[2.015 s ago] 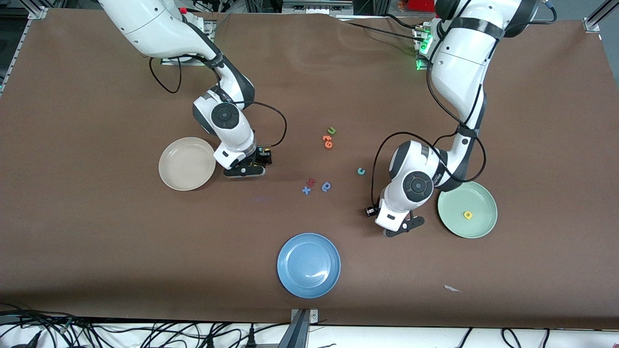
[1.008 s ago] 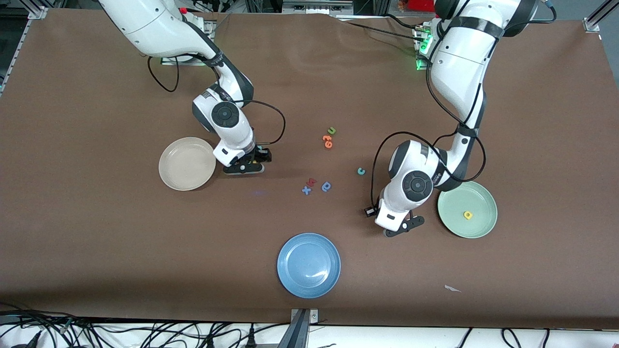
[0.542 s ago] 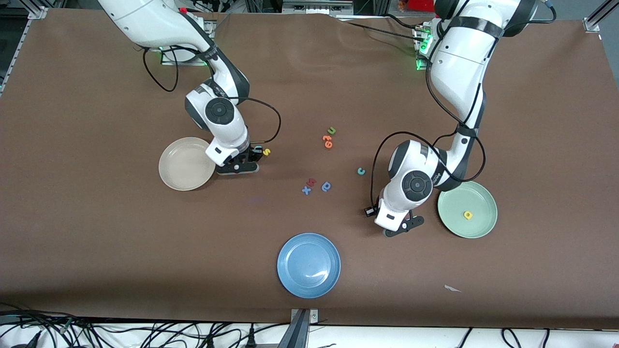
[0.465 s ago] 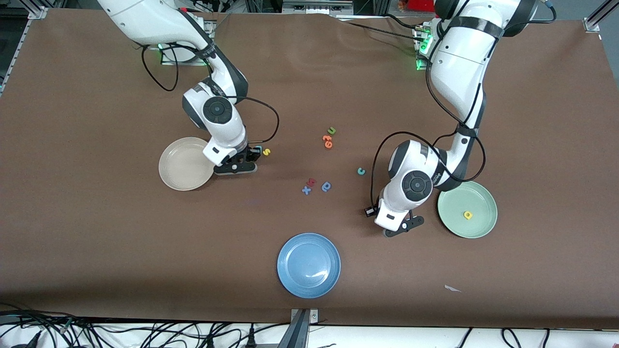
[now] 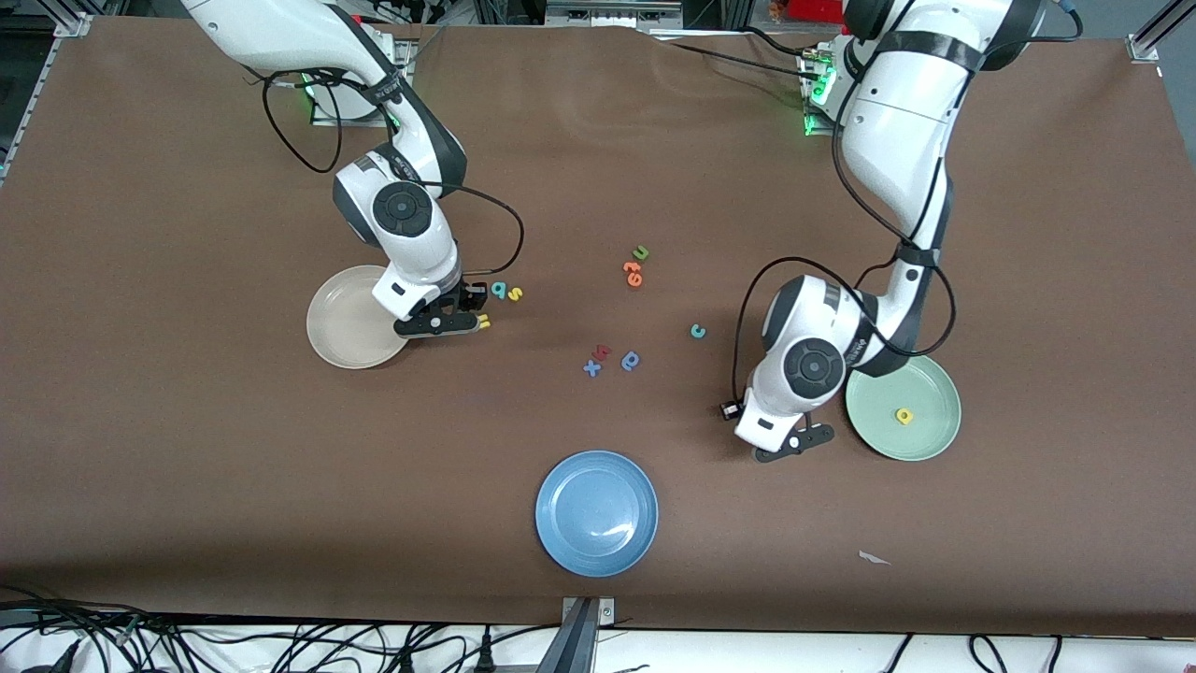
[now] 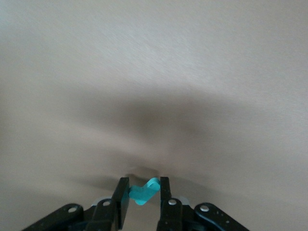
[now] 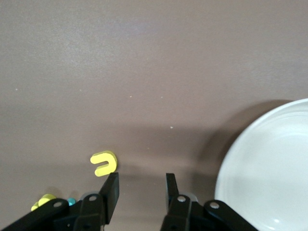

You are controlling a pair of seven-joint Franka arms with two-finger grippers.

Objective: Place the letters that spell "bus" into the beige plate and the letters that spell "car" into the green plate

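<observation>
Right end effector hangs low over the tabletop, at the edge of the beige plate, in the upper middle part of the front view toward the right arm's end. Its fingers stand apart and nothing is between them. The yellow u lies flat on the tabletop just beside one finger, not in the plate. The teal b and the yellow s lie together a little higher in the front view, near the u, and the beige plate is empty.

Left end effector is clenched on the teal r, over the tabletop just beside the green plate, in the middle height of the front view at the left arm's end. The yellow a is already in this plate. The teal c lies alone near the centre of the front view.

I judge the foam letters to be very light and soft. They give under pressure, and they can stick to a pad or jump away when the fingers close. The u lies thin and flat, so the fingers should come down almost to the tabletop and close across its two arms, or over its curved back. A grip on one arm alone may bend it or turn it.
</observation>
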